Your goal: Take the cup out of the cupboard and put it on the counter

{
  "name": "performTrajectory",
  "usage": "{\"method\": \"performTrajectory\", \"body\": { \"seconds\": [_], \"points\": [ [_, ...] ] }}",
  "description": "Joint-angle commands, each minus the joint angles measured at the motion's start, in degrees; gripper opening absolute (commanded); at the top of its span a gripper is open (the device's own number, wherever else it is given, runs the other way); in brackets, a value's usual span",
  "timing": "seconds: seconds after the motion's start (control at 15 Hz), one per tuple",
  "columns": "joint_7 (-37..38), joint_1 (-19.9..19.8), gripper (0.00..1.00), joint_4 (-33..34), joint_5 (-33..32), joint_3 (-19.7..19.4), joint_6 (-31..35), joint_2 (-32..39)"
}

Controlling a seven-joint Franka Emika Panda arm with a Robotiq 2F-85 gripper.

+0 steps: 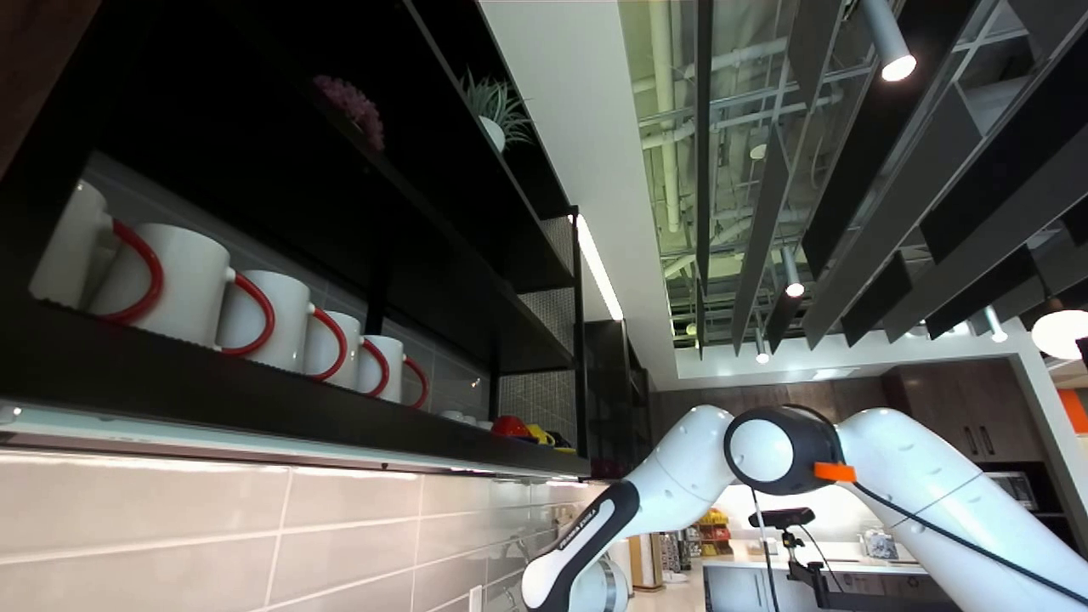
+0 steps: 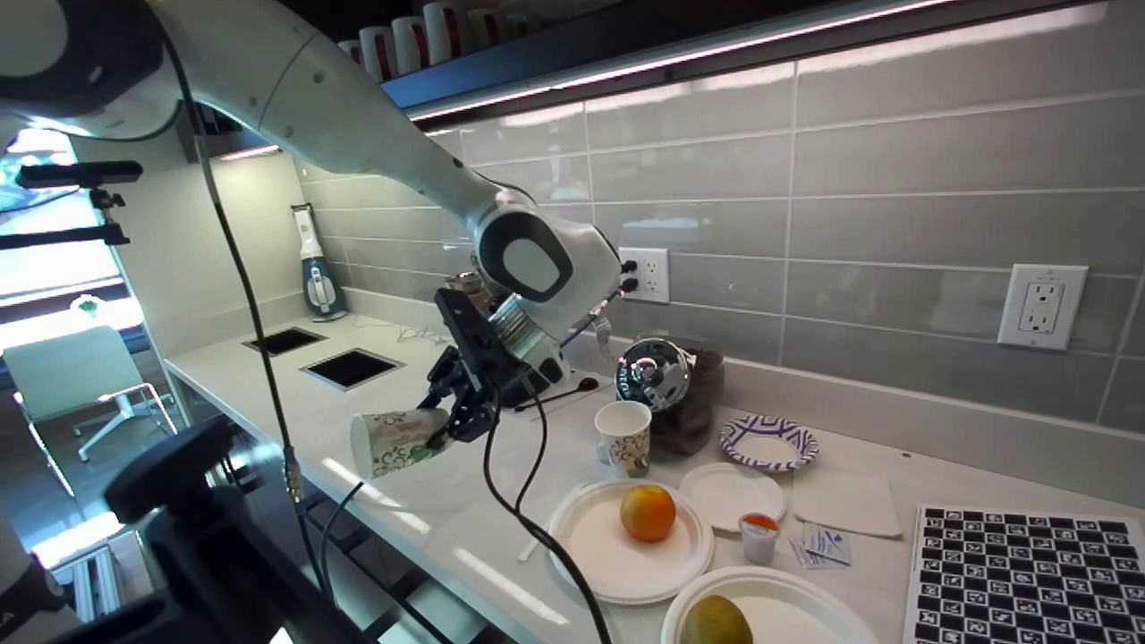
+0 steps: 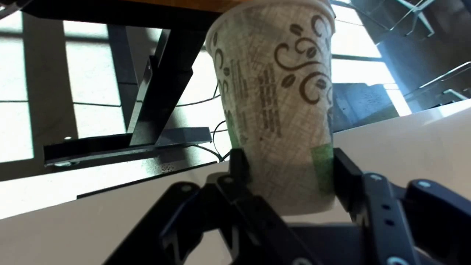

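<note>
Well, a long, near-black, open-fronted cupboard [image 1: 408,263] runs above the glossy white bench [image 2: 447,501], where I have bare room along the front edge. My jaws clamp the cream paper cup [image 3: 276,106] with brown coffee-bean swirls, tilted near that edge. Its inside is hidden from my wrist view; its printed lines are too blurred to read.

Free desk [image 2: 465,501] along front edge, between large plate [image 2: 617,577] and dark cutouts [image 2: 353,368]. Toward the wall [image 2: 689,206]: blocked by upright cup [image 2: 624,438], jar [image 2: 689,416]. Plate taken by orange [image 2: 648,513], cable [image 2: 537,529] droops in front. Cupboard [image 2: 537,61] caps headroom wall-side.
</note>
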Motion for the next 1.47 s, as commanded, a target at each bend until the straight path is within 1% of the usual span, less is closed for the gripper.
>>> {"method": "performTrajectory", "body": {
  "seconds": [0.0, 0.27, 0.4, 0.47, 0.6, 0.8, 0.87, 1.0, 1.13, 1.4],
  "points": [
    [1.77, -3.62, 0.34, 8.23, 6.15, 0.39, -8.8, 7.29],
    [4.88, -6.61, 0.34, 14.4, 13.96, 0.63, -16.54, 12.85],
    [9.06, -7.29, 0.34, 16.98, 17.79, 0.22, -18.89, 15.73],
    [4.94, -5.73, 0.59, 11.88, 14.04, -0.29, -15.13, 11.37],
    [6.68, -6.3, 0.59, 13.88, 15.92, -0.38, -16.57, 13.49],
    [7.08, -6.46, 0.59, 14.98, 16.23, -0.34, -17.08, 14.64],
    [7.15, -6.46, 0.34, 15.11, 16.25, -0.34, -17.12, 14.7],
    [10.83, -8.65, 0.34, 17.43, 21.46, 0.04, -20.61, 17.76],
    [13.73, -8.78, 0.34, 17.04, 24.5, -0.55, -21.84, 18.48],
    [22.36, -8.74, 0.34, 16.38, 31.99, -3.13, -20.44, 20.39]
  ]
}}
